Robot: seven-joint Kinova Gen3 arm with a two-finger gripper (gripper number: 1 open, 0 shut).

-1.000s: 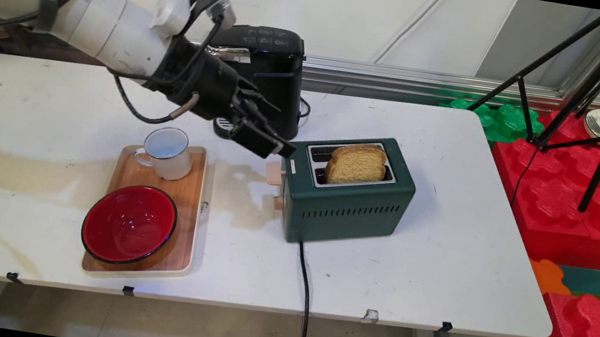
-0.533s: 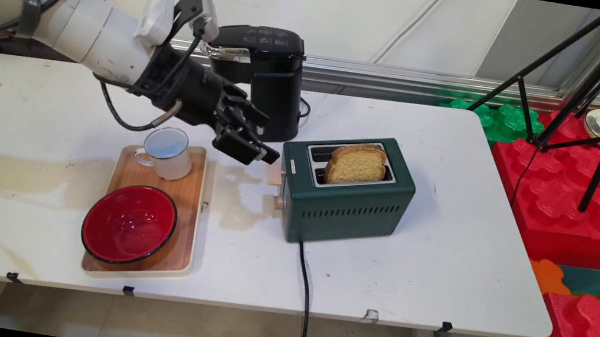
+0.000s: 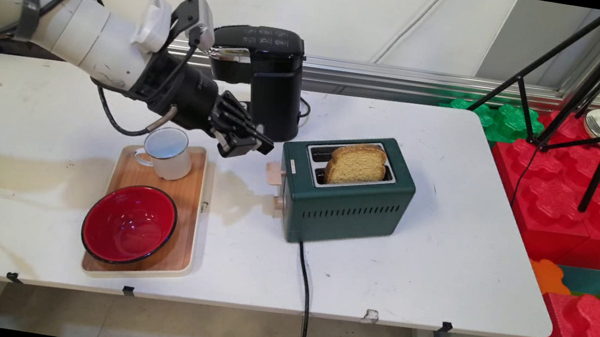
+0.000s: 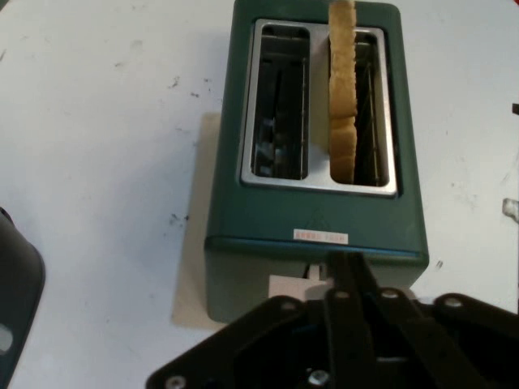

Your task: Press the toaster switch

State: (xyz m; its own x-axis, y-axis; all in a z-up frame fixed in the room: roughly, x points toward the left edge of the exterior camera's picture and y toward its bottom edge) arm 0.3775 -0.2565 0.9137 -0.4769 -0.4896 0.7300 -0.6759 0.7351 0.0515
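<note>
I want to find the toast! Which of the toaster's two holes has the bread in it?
The bread stands in the toaster's slot nearer the table's front edge. The slot nearer the wall has none.

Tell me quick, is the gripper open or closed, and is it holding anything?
Gripper: closed, holding nothing, beside the green toaster.

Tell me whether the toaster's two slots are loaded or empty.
One loaded, one empty: a browned bread slice stands in one slot of the dark green toaster; the other slot shows only bare metal.
</note>
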